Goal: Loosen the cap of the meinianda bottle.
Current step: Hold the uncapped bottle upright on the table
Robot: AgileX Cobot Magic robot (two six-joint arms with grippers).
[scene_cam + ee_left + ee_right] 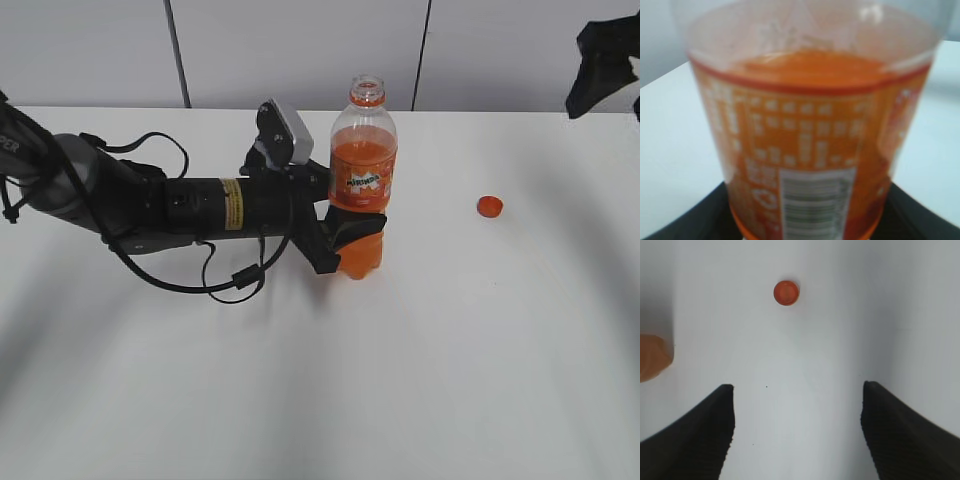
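White tabletop lay bare across the near part of the exterior view. Farther in, the left arm, black and grey with looped cables, reached in from the left edge and lay low over the surface. Its left pincer was clamped around the lower body of the tall clear plastic meinianda bottle, one black finger wrapping the near side just under the orange label. The bottle stood upright near the middle of the scene, filled with orange drink up to its shoulder, its neck open at the top with only the orange ring left below the rim.

In the left wrist view the bottle filled nearly the whole picture, blurred by closeness, its barcode panel facing the camera and dark pincer parts showing at the bottom corners on either side of it.

To the right of the bottle and well apart from it, the small round orange plastic cap lay on the tabletop, off the neck entirely. The right wrist view looked down on that cap from above, with the right pincer held wide apart, its two black ribbed fingers empty and nearer the camera than the cap. At the far right of the exterior view, part of the black right arm hung raised above the tabletop.
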